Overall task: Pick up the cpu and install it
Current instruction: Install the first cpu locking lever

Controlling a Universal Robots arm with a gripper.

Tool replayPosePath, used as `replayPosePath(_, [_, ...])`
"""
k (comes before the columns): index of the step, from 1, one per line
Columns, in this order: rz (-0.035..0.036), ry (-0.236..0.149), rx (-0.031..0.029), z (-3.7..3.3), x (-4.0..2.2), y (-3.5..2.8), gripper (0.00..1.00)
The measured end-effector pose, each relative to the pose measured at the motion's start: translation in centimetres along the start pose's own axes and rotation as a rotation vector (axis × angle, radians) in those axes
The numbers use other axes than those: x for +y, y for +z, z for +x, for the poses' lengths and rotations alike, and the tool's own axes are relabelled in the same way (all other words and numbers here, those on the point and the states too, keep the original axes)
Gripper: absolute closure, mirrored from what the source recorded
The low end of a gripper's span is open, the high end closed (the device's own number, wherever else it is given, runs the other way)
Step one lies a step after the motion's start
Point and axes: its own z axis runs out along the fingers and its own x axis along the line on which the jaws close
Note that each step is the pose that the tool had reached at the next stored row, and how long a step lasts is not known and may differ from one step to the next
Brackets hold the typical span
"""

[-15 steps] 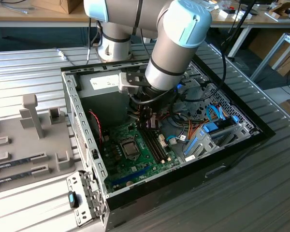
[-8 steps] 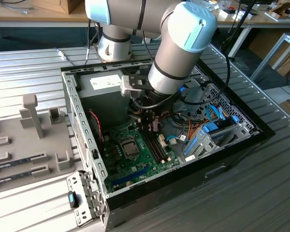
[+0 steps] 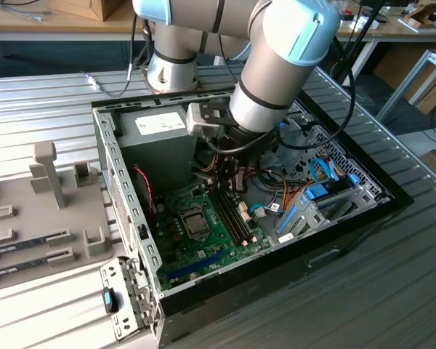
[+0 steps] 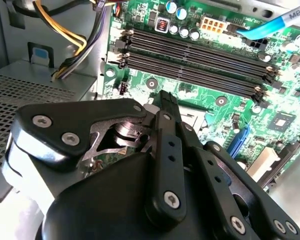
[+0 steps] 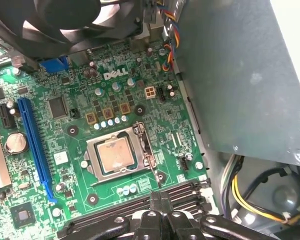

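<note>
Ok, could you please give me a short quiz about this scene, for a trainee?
1. True or false: the cpu lies in the socket on the motherboard.
2. The end effector hangs nearest to: A) the memory slots; B) the fan; C) the coin battery.
3. Fill in: the long slot beside the socket is coloured ____.

Key: 1 true; 2 A; 3 blue.

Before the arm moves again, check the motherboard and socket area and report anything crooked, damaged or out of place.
Nothing stands out. The cpu lies flat and square inside the socket frame, edges parallel to it. The memory slots look straight, and the yellow cables lie beside the board, not over the socket. The gripper hangs over the memory slots.
</note>
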Motion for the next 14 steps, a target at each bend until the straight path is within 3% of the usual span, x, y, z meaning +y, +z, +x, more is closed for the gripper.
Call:
replayPosePath(7, [-0.0026,-0.010,-0.0042,-1.02,0.16,-0.22,0.89])
replayPosePath(12, [-0.0071,-0.097,0.0024,-1.08,0.18,-0.22,0.89])
replayPosePath(14, [-0.0090,-0.117,-0.0011,-1.12,0.19,-0.18,0.89])
